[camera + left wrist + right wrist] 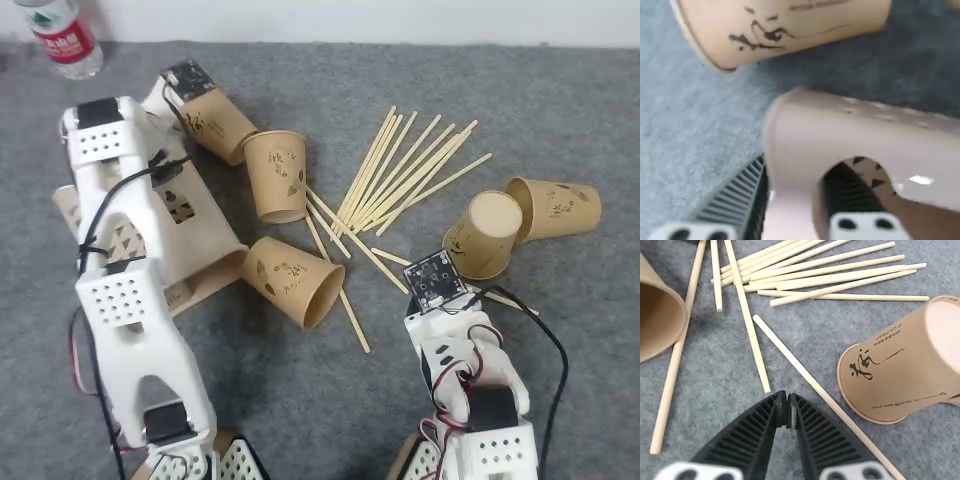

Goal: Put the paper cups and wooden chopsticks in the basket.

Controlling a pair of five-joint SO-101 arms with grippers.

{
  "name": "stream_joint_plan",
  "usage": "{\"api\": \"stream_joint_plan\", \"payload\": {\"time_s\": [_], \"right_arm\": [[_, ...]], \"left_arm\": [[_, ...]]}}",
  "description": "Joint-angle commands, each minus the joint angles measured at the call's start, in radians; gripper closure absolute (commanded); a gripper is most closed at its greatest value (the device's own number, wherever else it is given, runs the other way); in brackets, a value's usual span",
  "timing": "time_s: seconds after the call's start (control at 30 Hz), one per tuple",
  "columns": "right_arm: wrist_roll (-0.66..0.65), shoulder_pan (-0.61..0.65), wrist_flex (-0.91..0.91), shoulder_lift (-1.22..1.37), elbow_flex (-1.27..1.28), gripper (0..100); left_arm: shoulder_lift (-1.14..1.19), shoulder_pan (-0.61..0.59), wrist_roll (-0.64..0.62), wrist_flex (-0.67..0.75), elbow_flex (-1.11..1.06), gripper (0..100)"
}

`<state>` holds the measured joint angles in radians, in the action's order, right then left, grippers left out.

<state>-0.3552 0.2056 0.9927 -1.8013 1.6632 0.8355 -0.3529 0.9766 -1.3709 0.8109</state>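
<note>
The beige paper basket (205,245) lies under my left arm at the table's left. My left gripper (800,172) stands with one jaw on each side of the basket's wall (865,130), beside its handle hole, closing on it. A paper cup (780,27) lies just beyond it. Two more cups (275,175) (292,280) lie beside the basket, and two (483,235) (555,207) at the right. Wooden chopsticks (400,175) lie fanned across the middle. My right gripper (788,402) is shut and empty, just above the mat beside a single chopstick (810,382) and a cup (900,370).
A plastic bottle (62,35) with a red label stands at the back left corner. The grey mat (560,110) is bare at the back right and along the front middle.
</note>
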Motion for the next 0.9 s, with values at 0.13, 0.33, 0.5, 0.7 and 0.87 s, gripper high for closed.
{"api": "stream_joint_plan", "payload": {"time_s": [0.13,0.33,0.5,0.7,0.87], "right_arm": [[-0.012,0.008,0.004,-0.013,0.018,99.0],[-0.012,0.008,0.004,-0.013,0.018,99.0],[-0.012,0.007,0.004,-0.013,0.018,99.0],[-0.012,0.007,0.005,-0.013,0.018,99.0],[-0.012,0.005,0.005,-0.013,0.018,99.0]], "left_arm": [[-0.02,-0.018,0.017,-0.27,0.352,99],[-0.026,-0.026,-0.037,-0.385,0.639,99],[-0.132,-0.041,-0.206,-0.387,0.719,99],[-0.325,-0.032,-0.259,-0.384,0.722,99],[-0.477,-0.012,-0.218,-0.385,0.786,99]]}}
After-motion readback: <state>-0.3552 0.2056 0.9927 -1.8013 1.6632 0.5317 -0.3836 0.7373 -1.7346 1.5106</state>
